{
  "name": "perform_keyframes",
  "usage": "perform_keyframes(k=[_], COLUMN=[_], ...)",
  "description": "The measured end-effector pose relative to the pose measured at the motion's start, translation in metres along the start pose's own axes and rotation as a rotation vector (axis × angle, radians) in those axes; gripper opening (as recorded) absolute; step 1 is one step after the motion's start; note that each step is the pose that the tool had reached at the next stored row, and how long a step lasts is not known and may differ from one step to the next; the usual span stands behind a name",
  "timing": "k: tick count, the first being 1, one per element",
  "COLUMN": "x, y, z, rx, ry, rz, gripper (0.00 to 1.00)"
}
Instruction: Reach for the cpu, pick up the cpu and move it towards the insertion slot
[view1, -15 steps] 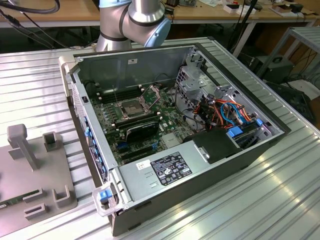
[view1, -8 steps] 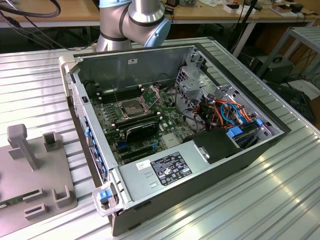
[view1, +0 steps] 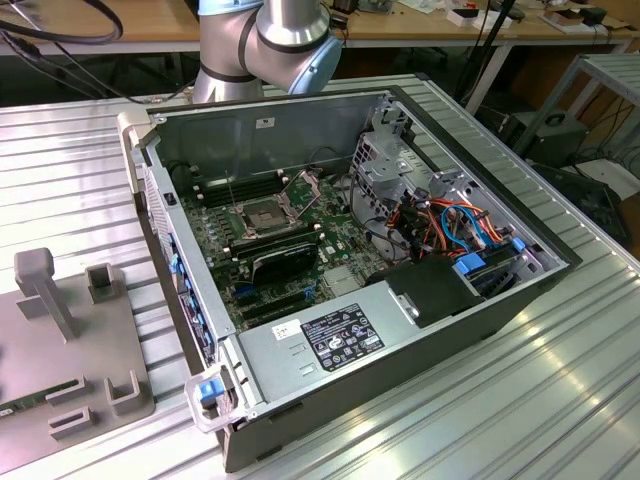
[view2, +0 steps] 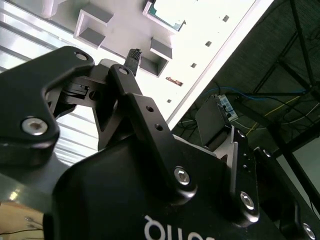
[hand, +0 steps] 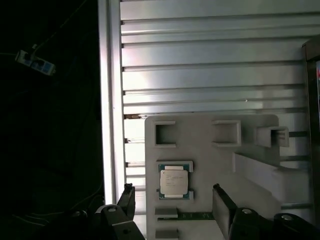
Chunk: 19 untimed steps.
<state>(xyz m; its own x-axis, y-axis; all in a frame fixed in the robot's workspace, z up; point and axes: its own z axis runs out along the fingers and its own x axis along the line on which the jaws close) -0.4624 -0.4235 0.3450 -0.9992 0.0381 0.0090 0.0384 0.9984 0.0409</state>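
- A ribbed aluminium table (view1: 560, 400) carries the whole setup, with workbenches behind it.
- An open desktop computer case (view1: 260, 130) lies on its side on the table, motherboard exposed; a grey power supply (view1: 330, 340) sits at the near end, and orange and blue cables (view1: 455, 225) are bundled toward the exterior view's right.
- The robot arm (view1: 270, 40) rises behind the case, its silver-and-blue joint at the upper edge of the exterior view.
- A pale grey fixture plate (view1: 40, 360) with raised brackets rests on the table at the exterior view's left, apart from the case.
- The gripper (hand: 172, 192) hangs over that plate with its two black fingers (hand: 223, 205) spread wide and nothing between them.
- The insertion slot (view1: 262, 216) sits on the motherboard, dark centre uncovered, with its metal retention plate (view1: 303, 186) tilted up just beside it.
- The cpu (hand: 174, 181) lies flat in a green-edged seat on the fixture plate, framed between the open fingers in the first wrist view, not gripped; the second wrist view catches its corner (view2: 164, 13) beyond one fingertip (view2: 134, 56).
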Motion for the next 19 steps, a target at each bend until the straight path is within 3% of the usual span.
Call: perform_keyframes(k=[19], x=[-0.0004], y=[-0.0066], z=[0.0204], rx=[0.0000], ry=[0.0007], rz=[0.000], gripper=[0.72])
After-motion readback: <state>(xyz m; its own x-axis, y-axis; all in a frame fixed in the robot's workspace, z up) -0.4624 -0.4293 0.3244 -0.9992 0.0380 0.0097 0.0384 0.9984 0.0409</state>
